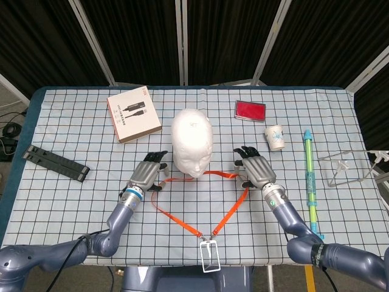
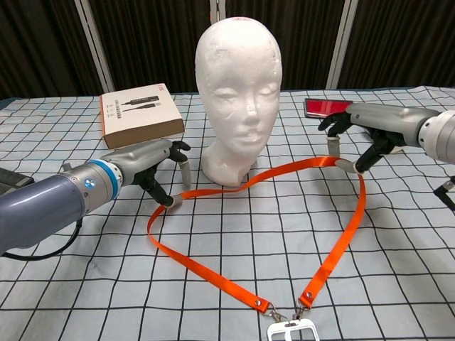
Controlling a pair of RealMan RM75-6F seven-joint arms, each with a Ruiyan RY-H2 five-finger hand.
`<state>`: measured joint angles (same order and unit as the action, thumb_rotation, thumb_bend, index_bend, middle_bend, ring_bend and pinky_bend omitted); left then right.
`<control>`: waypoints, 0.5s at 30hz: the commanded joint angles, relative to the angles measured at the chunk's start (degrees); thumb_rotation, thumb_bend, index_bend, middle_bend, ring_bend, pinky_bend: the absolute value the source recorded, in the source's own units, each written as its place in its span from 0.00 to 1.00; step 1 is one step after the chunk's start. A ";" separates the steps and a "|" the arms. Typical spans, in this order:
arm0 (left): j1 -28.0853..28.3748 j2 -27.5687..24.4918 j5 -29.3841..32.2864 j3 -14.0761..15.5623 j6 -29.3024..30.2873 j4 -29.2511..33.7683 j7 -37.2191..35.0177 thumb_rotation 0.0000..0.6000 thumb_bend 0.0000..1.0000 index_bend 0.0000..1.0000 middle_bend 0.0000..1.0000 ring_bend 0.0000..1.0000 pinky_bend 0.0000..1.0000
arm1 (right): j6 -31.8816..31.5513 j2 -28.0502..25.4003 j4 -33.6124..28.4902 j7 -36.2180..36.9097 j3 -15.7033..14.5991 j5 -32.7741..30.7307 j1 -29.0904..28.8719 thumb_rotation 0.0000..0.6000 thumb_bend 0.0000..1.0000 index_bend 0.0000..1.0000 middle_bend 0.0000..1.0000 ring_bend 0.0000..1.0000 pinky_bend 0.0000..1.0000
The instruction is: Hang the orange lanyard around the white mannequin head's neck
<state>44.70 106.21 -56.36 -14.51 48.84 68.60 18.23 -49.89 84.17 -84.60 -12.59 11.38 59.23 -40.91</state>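
White mannequin head (image 2: 239,92) stood upright near the middle of the checked table (image 1: 73,201), face toward the robot. Orange lanyard (image 2: 213,279) lay flat on the cloth in front of it as an open loop: the far edge ran right up to the base of the neck, the two straps converged at a metal clip and a white badge holder (image 1: 209,255) at the near table edge. Nothing of the loop was over the head.

Left hand (image 1: 148,173) was low at the left bend of the loop, beside the neck base. Fingers (image 2: 184,170) were apart and angled down; one tip touched the strap at that bend in the chest view. Whether the strap was actually pinched could not be told.

Right hand (image 1: 255,170) sat at the right corner of the loop. Its thumb and a finger met on the strap, which rose off the cloth there in the chest view; the other fingers were spread.

Also on the table: a brown box (image 1: 134,114) behind the left hand, a red case (image 1: 250,110), a paper cup (image 1: 275,137), a green and blue tube (image 1: 310,182), a clear stand (image 1: 344,168) at far right, a black folded stand (image 1: 56,163) at far left.
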 commanded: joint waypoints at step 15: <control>0.52 0.56 1.68 0.93 0.52 -0.08 1.50 1.00 0.50 0.66 0.00 0.00 0.00 | -0.19 -0.12 -0.21 0.22 -0.35 -0.23 -0.34 1.00 0.45 0.76 0.12 0.00 0.00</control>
<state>45.14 106.78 -54.80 -13.69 49.25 68.44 19.38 -50.08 84.06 -84.80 -12.38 11.04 58.99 -41.25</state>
